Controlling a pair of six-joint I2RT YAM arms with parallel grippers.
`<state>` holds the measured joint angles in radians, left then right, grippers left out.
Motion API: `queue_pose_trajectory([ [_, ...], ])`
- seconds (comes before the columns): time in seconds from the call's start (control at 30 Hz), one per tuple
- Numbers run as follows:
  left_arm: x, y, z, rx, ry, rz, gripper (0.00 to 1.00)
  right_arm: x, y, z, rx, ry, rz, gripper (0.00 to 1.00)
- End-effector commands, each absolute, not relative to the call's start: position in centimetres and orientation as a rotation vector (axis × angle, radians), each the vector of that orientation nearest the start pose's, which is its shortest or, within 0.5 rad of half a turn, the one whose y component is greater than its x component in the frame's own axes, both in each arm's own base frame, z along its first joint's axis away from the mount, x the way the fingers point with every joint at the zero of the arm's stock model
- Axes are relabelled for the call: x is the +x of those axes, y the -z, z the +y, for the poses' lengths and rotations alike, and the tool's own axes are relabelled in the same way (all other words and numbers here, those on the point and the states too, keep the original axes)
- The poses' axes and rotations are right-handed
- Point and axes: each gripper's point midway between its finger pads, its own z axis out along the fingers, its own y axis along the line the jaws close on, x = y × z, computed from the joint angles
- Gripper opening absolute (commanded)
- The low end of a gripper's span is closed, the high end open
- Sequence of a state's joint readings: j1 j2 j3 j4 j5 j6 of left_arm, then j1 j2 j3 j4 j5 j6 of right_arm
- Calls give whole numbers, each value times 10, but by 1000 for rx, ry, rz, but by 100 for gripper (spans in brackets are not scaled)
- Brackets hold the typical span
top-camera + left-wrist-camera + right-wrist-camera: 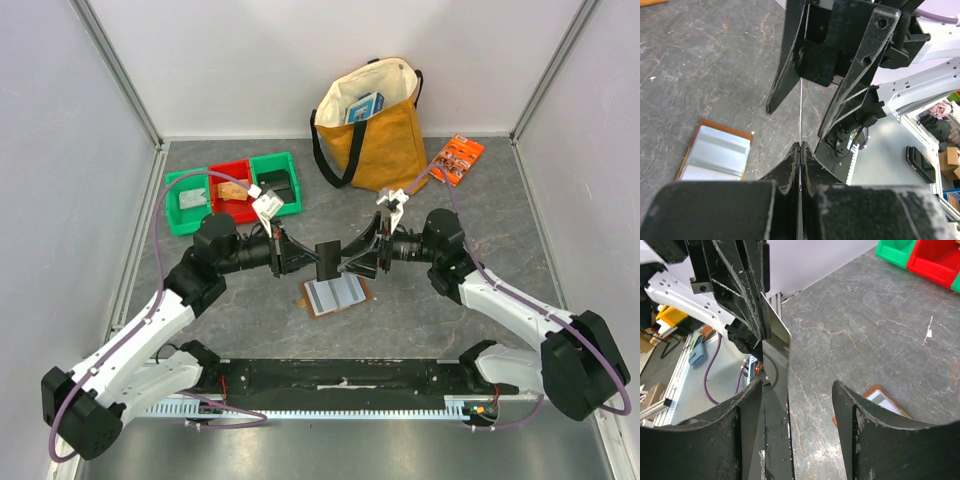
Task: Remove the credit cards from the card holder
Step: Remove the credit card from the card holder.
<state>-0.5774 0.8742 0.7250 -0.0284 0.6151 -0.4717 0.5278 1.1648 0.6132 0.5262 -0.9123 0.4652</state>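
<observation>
On the grey bench (500, 210) the job looks partly done: 1 card is out and held in the air, and no freed card can be seen lying on the bench. The 2 arms meet nose to nose above the middle of the bench. The left tool (308, 258) is pressed together on the card's left edge, pinching it so that it stands on edge. The right tool (352, 262) is spread, its fingers (865, 430) on either side of the card's right edge and not clamped on it; whether 1 of them brushes the card cannot be told. Just near of them the card holder (337, 296) lies open and flat on the bench, brown rim around pale grey-blue pockets. The card (328, 260) hangs clear of the holder. Whether more cards sit in those pockets cannot be told. I judge that this card has yet to be set down, and the pockets checked for the rest.
</observation>
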Motion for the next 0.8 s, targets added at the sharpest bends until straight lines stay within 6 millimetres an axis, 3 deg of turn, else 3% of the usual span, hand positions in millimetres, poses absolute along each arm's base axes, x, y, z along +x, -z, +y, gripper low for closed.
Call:
queue_pose_trajectory([
  [0.0, 180, -290, -272, 768, 1322, 1698, 2, 194, -266, 307, -932, -1507, 1454, 62],
  [0.13, 180, -296, -276, 802, 1343, 1678, 2, 188, -271, 319, -979, -1522, 1412, 48],
  [0.3, 183, -293, -272, 769, 1308, 1714, 2, 191, -266, 324, -995, -1469, 1440, 3],
  [0.43, 202, -289, -256, 605, 1161, 1785, 19, 216, -244, 316, -1002, -1186, 1543, 0],
  [0.6, 224, -288, -226, 226, 1026, 1908, 65, 251, -229, 295, -900, -751, 1611, 0],
  [0.67, 225, -287, -219, 69, 1049, 1943, 75, 261, -229, 285, -854, -600, 1611, 0],
  [0.77, 221, -283, -222, -165, 1174, 1992, 80, 271, -229, 273, -794, -378, 1594, 0],
])
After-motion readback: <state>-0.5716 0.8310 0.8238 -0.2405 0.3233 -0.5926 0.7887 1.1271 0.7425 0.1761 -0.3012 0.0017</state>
